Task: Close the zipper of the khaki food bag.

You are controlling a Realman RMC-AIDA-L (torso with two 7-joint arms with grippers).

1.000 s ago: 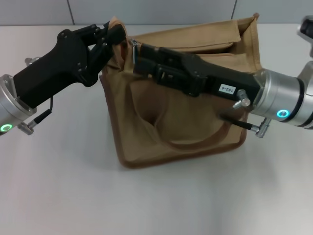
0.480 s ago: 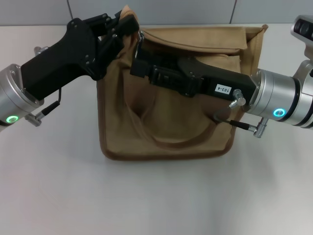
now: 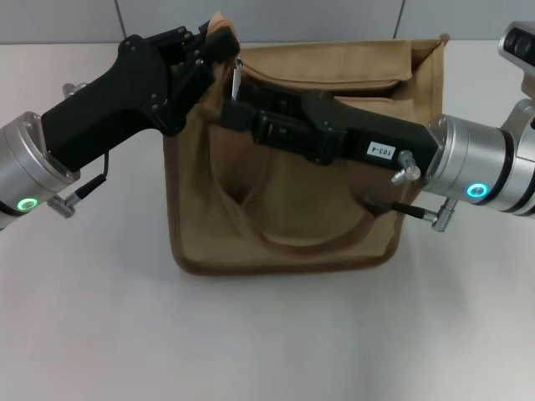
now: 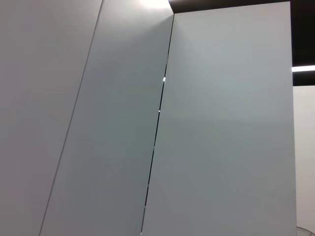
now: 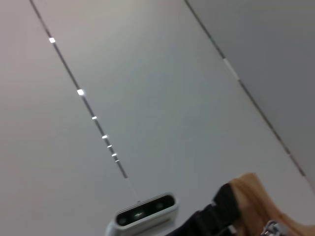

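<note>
The left gripper (image 3: 216,43) pinches the bag (image 3: 284,209) by its top left corner. The right gripper (image 3: 232,88) is open at the silver zipper pull (image 3: 236,77) beside it.

White table (image 3: 100,317), grey wall panels (image 4: 98,123)

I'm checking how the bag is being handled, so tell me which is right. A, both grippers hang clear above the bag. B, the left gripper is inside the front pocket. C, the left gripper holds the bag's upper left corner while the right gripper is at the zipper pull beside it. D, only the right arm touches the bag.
C: in the head view the left gripper clamps the khaki food bag's upper left corner, and the right gripper sits at the silver zipper pull.
</note>
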